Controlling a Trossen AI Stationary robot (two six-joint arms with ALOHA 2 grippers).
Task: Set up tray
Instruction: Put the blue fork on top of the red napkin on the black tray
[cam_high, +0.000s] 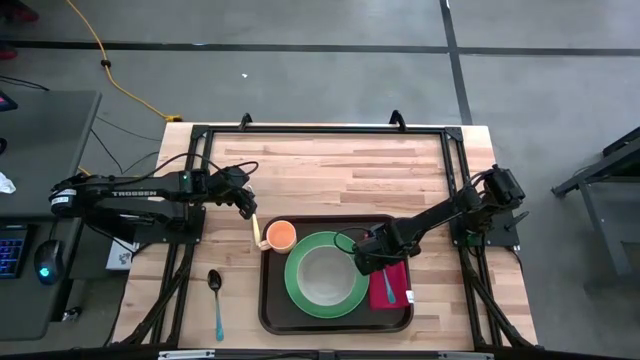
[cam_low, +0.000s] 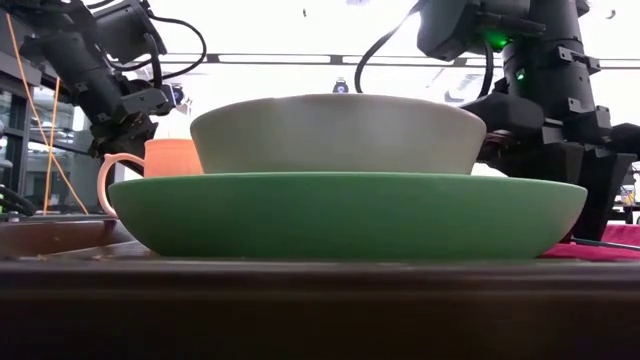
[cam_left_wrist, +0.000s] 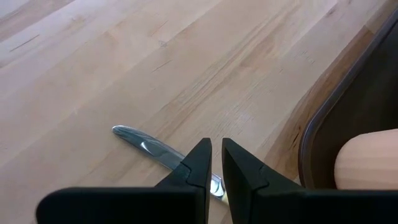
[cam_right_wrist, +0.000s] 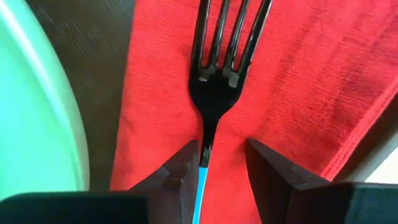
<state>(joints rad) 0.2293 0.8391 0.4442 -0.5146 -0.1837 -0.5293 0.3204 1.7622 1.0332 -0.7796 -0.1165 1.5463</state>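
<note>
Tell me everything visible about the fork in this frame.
The fork has a dark glossy head with four tines and a slim blue handle. It lies flat on the red napkin, which sits in the tray beside the green plate. The right gripper is down at the handle, jaws open on either side of it; whether they touch it is unclear.

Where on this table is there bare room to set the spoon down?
Bare wood spans the far half of the table beyond the tray, and lies around the spoon. The tray is crowded: green plate, cup, napkin.
</note>
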